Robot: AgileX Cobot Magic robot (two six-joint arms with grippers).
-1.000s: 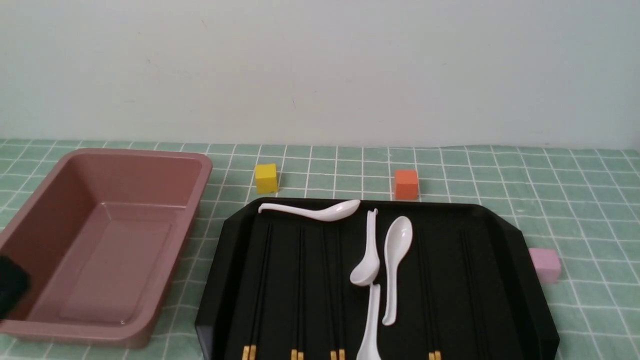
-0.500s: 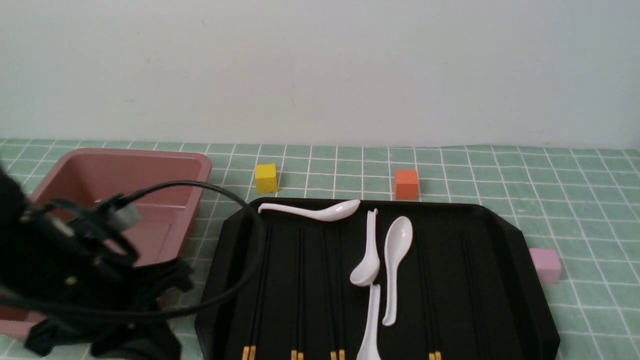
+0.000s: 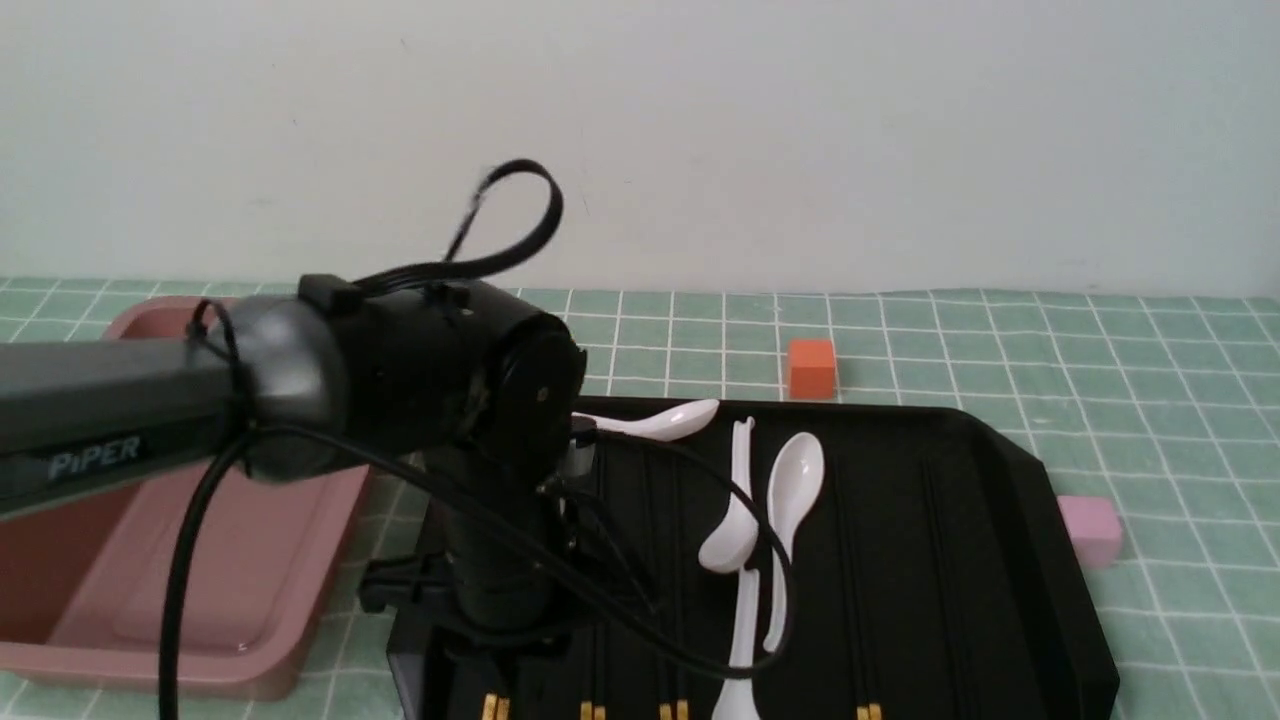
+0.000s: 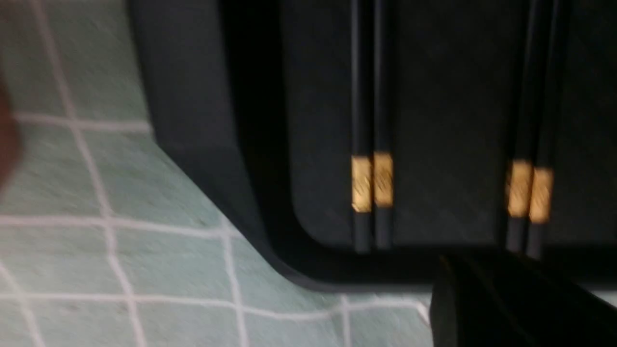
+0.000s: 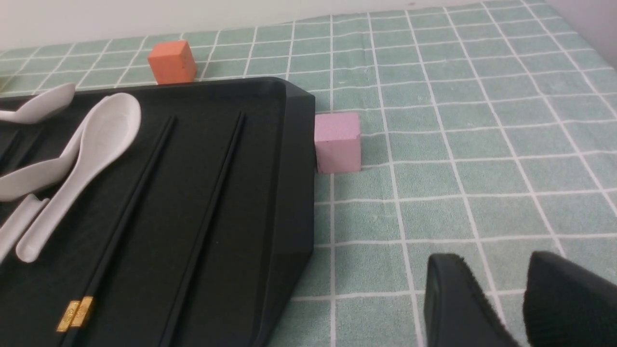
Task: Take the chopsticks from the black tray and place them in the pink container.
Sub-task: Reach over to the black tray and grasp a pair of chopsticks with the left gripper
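Observation:
Several pairs of black chopsticks (image 3: 868,712) with gold ends lie lengthwise in the black tray (image 3: 1010,480). In the left wrist view two chopstick pairs (image 4: 371,120) lie inside the tray's corner (image 4: 193,96). My left gripper (image 4: 487,289) is a blurred dark shape just above that near edge; its jaws cannot be made out. The left arm (image 3: 400,390) hangs over the tray's near-left part. The pink container (image 3: 280,530) stands left of the tray with nothing in it. My right gripper (image 5: 496,262) is open over the cloth, right of the tray (image 5: 294,168).
Four white spoons (image 3: 795,500) lie in the tray. An orange cube (image 3: 811,368) stands behind the tray and a pale pink cube (image 3: 1088,530) at its right edge. A green checked cloth (image 3: 1180,420) covers the table. A wall closes the back.
My left arm has swung in from the far left, past the pink container, to above the tray's near-left part. It now hides the yellow cube and part of the container.

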